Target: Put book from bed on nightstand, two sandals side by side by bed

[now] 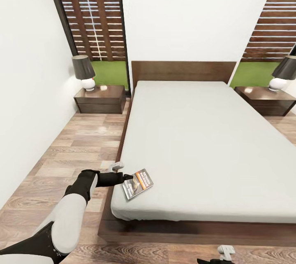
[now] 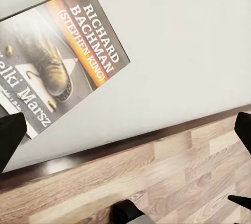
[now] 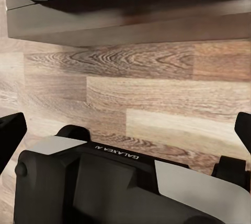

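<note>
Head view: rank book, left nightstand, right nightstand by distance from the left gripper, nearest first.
From the left gripper:
1. Book, right at the fingertips, on the bed's near left corner.
2. Left nightstand, by the left wall, beside the headboard.
3. Right nightstand, across the bed, far right.

- The head camera looks forward and down from high above the foot of the large low bed with its dark brown wood frame and light grey mattress [image 1: 205, 144], facing the headboard, the white wall and both low dark brown nightstands [image 1: 100, 99].
- The left wrist camera looks down from close above the mattress's near corner, over the thin dark paperback with white lettering [image 2: 57, 62] and the light wood-plank floor [image 2: 172, 177].
- The right wrist camera looks down from above at the planks and the robot's own base, with the foot of the bed's dark frame at the top.
- The head and left wrist views share the book, mattress edge and floor; all three show the bed's frame and the planks.
</note>
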You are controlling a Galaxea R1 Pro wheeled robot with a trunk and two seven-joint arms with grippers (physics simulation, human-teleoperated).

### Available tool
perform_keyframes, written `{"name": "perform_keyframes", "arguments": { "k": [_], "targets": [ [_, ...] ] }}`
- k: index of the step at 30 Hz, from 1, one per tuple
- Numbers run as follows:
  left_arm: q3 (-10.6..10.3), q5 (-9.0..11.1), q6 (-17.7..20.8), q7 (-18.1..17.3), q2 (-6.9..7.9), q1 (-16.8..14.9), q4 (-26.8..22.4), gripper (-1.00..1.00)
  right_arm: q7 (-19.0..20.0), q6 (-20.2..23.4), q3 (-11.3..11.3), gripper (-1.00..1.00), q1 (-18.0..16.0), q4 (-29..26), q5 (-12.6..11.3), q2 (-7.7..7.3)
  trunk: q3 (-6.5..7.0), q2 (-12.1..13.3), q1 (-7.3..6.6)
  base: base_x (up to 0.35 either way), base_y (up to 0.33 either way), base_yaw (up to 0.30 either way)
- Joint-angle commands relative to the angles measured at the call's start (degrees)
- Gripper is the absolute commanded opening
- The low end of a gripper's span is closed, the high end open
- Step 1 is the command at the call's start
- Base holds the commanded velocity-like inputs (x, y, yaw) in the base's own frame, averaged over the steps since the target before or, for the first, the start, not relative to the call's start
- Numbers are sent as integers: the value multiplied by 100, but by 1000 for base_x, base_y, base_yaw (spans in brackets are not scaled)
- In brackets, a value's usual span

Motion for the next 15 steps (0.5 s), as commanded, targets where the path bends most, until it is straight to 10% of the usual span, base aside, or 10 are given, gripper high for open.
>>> {"name": "perform_keyframes", "arguments": {
  "k": [1, 15],
  "targets": [
    [45, -45, 39, -41, -9, -7, -12, 100, 22, -13, -17, 100, -4, 8, -4, -1, -5, -4, 0, 2, 0, 0],
    [40, -45, 45, -39, -9, -10, -12, 100, 22, -17, -17, 100, -4, 8, -4, -1, -6, -4, 0, 140, 0, 0]
  ]
}}
